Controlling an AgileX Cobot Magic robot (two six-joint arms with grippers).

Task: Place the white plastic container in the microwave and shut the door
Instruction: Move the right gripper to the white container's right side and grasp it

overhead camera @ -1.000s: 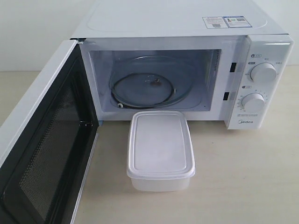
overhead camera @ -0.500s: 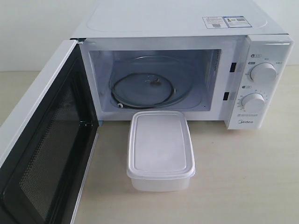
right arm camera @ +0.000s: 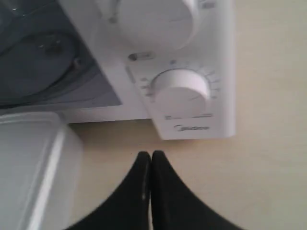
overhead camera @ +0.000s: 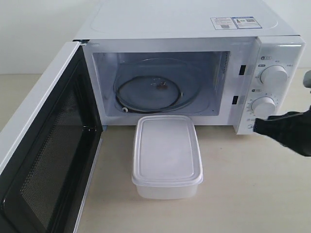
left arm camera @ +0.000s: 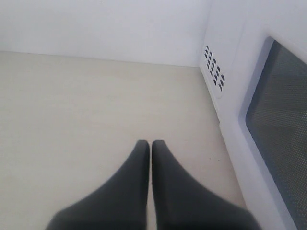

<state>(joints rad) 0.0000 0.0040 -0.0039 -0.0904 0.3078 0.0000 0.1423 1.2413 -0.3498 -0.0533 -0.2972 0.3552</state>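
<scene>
The white plastic container [overhead camera: 166, 155] stands lidded on the table just in front of the microwave [overhead camera: 194, 29], whose cavity shows the glass turntable [overhead camera: 150, 92]. The door [overhead camera: 46, 145] hangs wide open to the left, black inner face showing. My right gripper [overhead camera: 258, 125] has come in from the right edge, shut and empty, in front of the lower dial [overhead camera: 264, 105], well right of the container. In the right wrist view the shut gripper [right arm camera: 150, 155] hovers over bare table between the container [right arm camera: 29, 163] and the dial panel [right arm camera: 192, 91]. My left gripper [left arm camera: 150, 143] is shut, beside the door's outer face [left arm camera: 280, 110].
Beige tabletop [overhead camera: 252, 189] spreads to the right of the container and in front of it. A pale wall [overhead camera: 34, 34] stands behind the microwave. Vent holes [left arm camera: 214, 68] mark the microwave's side near the left gripper.
The right gripper has entered the exterior view from the right edge, moving left toward the dial panel. Container, door and microwave have not moved.
</scene>
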